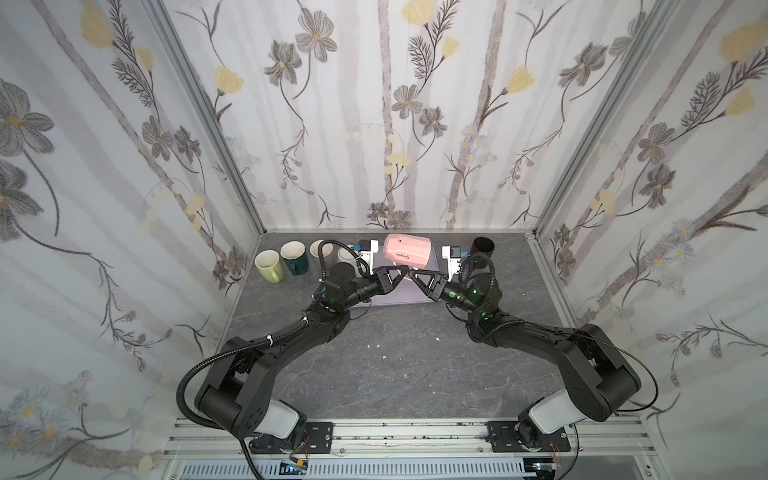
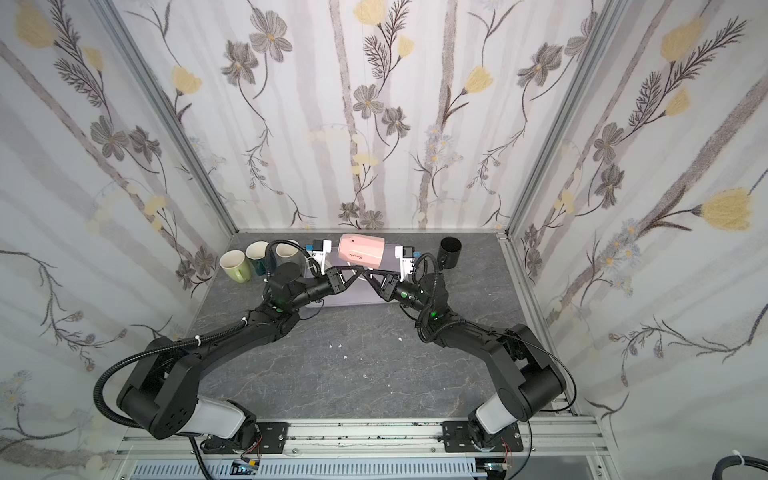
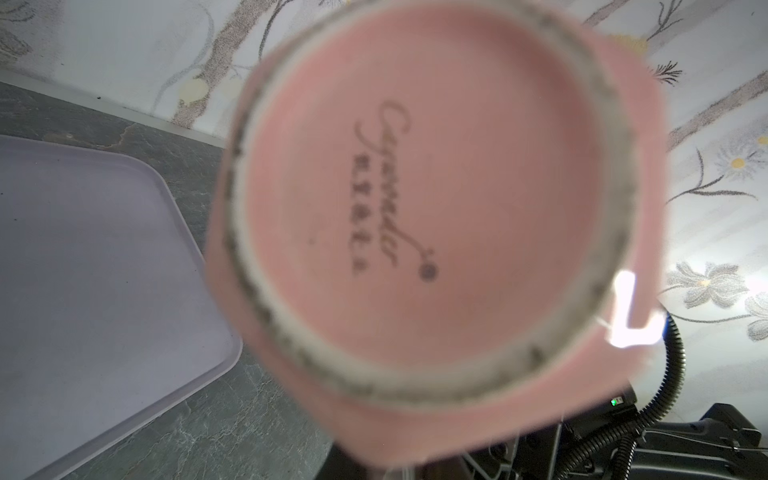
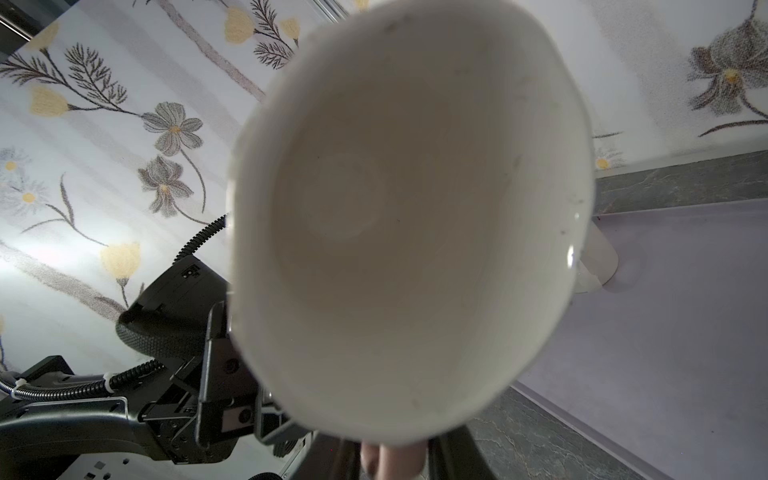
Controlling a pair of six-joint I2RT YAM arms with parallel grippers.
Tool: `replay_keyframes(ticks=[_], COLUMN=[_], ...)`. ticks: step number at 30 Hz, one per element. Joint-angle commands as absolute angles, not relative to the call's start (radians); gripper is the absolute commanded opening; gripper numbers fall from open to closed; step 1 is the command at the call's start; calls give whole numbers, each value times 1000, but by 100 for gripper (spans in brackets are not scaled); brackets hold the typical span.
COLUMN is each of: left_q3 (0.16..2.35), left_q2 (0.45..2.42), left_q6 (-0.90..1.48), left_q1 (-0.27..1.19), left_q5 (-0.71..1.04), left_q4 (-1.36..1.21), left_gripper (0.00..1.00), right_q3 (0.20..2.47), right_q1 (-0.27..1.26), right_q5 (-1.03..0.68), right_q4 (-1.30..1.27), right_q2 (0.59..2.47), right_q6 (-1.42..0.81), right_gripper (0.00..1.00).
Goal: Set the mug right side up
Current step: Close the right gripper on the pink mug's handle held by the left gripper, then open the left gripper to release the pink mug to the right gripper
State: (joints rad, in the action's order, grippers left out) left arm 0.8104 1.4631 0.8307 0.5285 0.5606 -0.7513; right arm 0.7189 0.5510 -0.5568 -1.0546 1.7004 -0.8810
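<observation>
Mug [image 1: 405, 252] sideways above tray [image 1: 399, 297]; left hand [image 1: 402, 275] clamps it; right hand [image 1: 414, 275]: cannot tell

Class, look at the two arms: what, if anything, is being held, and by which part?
The pink mug, lying sideways: the left pincer grips beneath it, apparently its handle; the right pincer may too.

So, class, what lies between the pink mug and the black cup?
In both top views the right arm's white wrist camera sits between mug and cup; otherwise just tray edge and table.
</observation>
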Motion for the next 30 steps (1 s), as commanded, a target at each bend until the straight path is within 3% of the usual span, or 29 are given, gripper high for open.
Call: replay_keyframes(ticks=[1,9,17,19,30], left_q3=[828,844,857,861,862], left_q2=[1472,1489,1472,1459,1407], left_q6=[836,832,775,747,669], left_q1=[540,557,579,588,610], left_q5=[649,670,673,664,604], left_q4=[-871,-869,-804,-770,-665], left_gripper=[0,0,0,0,1], right_q3=[716,708,711,713,677], right_q1=[556,556,557,556,561], right_q5=[-576,-572,-577,-579,-566], right_q4=[-1139,-1146,-1176,-1178,-1283], right_q2=[1689,1681,1699,1703,1692], right_q6=[-893,-894,-914,-916,-949], right_gripper=[24,23,11,0,0])
